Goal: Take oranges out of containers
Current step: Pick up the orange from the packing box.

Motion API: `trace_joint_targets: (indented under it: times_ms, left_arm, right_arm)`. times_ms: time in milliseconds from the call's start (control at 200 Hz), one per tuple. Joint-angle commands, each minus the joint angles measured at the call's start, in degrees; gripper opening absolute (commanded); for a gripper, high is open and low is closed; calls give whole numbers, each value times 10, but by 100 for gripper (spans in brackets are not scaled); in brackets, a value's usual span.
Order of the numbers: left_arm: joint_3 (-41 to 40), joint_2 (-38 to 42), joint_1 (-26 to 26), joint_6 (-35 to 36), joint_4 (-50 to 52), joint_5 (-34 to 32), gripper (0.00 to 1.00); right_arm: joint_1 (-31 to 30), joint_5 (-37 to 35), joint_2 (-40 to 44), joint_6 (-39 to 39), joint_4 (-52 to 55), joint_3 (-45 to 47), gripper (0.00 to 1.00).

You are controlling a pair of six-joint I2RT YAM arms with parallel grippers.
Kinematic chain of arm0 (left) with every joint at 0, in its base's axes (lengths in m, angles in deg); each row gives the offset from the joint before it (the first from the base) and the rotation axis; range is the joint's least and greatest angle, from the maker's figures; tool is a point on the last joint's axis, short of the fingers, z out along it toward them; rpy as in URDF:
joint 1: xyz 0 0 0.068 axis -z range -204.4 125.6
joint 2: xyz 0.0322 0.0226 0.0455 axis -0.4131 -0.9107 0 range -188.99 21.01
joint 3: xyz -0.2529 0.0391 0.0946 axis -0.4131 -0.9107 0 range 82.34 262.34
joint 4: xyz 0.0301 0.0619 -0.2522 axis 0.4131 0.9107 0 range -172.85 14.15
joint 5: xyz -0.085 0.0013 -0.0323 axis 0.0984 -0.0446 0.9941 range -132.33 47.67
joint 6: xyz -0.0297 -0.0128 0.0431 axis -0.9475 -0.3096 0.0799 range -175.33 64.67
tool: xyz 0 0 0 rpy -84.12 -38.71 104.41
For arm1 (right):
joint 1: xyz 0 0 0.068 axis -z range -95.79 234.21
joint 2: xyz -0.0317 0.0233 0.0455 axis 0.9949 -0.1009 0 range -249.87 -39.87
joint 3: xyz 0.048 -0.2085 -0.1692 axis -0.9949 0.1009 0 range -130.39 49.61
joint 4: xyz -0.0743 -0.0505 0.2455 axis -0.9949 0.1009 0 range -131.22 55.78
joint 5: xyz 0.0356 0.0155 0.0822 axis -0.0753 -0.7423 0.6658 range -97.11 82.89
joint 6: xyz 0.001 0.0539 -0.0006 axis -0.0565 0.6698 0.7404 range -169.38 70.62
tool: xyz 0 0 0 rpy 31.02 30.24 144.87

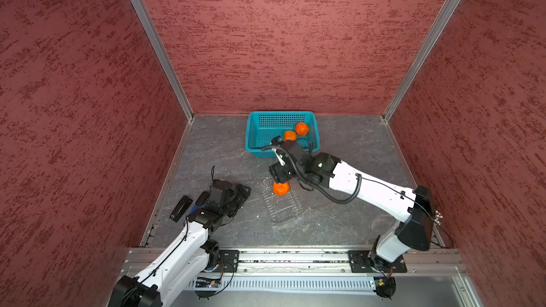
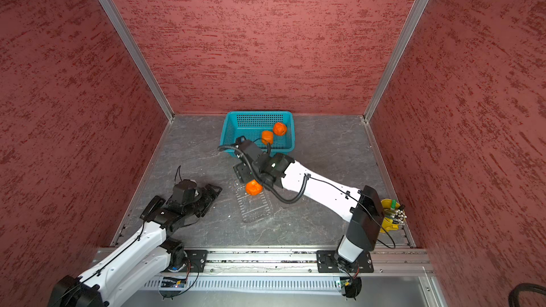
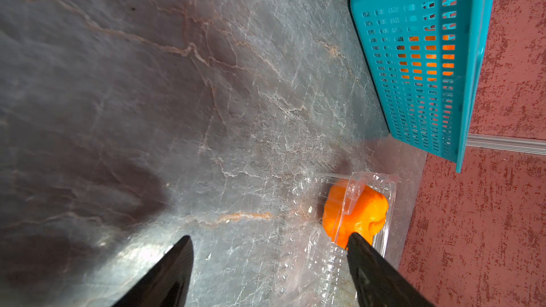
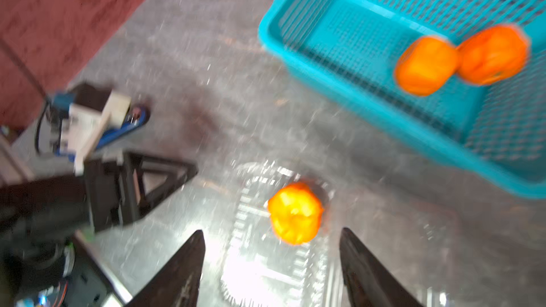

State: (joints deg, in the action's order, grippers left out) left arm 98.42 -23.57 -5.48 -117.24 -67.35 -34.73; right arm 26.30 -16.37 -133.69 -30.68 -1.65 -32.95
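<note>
Grey tabletop: teal basket, clear tray

Your right end effector stands spread, holding nothing. First orange sits in the clear tray; second orange touches third orange inside teal basket. Blurred.

Three oranges, one clear clamshell tray, one teal basket, one yellow bucket, two pincers
</note>
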Motion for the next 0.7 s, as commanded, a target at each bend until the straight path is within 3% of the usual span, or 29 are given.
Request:
trace_joint_targets:
  times_ms: [0,371,696]
  left_arm:
    - [14,3,-5,13,6,-1,83]
    - [10,7,-4,9,7,0,83]
    - [8,-12,-4,5,-9,3,83]
  right_arm:
    - [-14,-18,-27,38,-15,52,75]
    - [-8,-66,-111,35,-44,52,78]
    - [3,-51,-143,32,-78,52,80]
